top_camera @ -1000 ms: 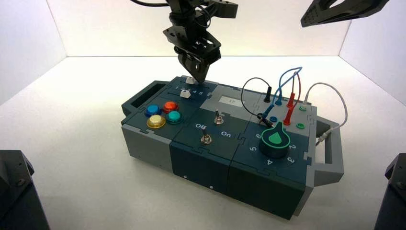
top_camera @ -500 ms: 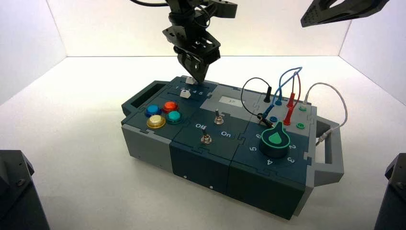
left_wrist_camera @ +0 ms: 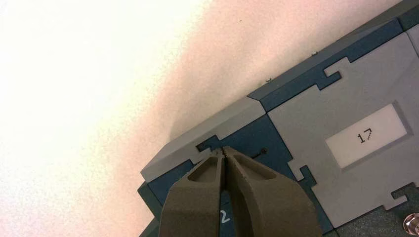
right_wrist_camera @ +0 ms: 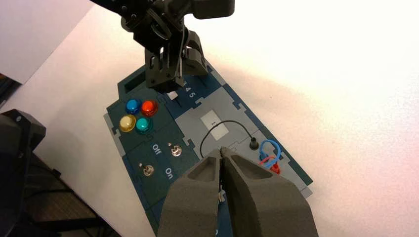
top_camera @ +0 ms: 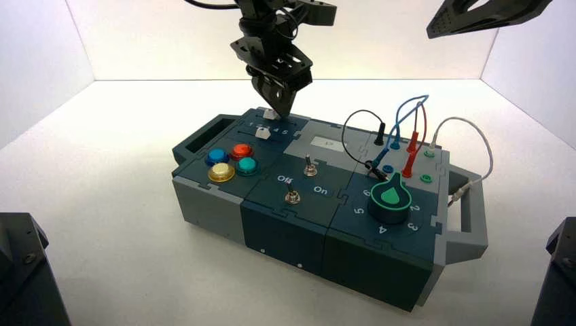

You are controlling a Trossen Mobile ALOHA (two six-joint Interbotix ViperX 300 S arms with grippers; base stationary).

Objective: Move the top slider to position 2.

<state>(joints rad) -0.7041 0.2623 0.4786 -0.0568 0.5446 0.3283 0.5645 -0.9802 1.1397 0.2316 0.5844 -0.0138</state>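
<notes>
Almost nothing has moved over the last second: my left gripper (top_camera: 280, 109) hangs in the same spot over the far left corner of the box (top_camera: 285, 231), having lifted only a hair, and every control looks as it did. My jaws are pressed together with nothing between them; the left wrist view shows the two fingers (left_wrist_camera: 197, 197) meeting at their tips. The top slider (top_camera: 270, 114) is a small white knob that sits just beside my tips, toward the box's handle end, touching or nearly so; I cannot tell which. The lower slider (top_camera: 263, 133) lies nearer the coloured push buttons (top_camera: 231, 161), clear of me. The printed 2 (left_wrist_camera: 224, 216) peeks out between my fingers in the wrist view, but that mark lies off to the handle side of my tips. To do this well, I judge I should stay low, bear on the knob's flank with my closed tips, push straight along the slot, and stop once the knob lines up with the 2. My right gripper (right_wrist_camera: 223, 157) waits high above the box's wire end, closed and empty.
</notes>
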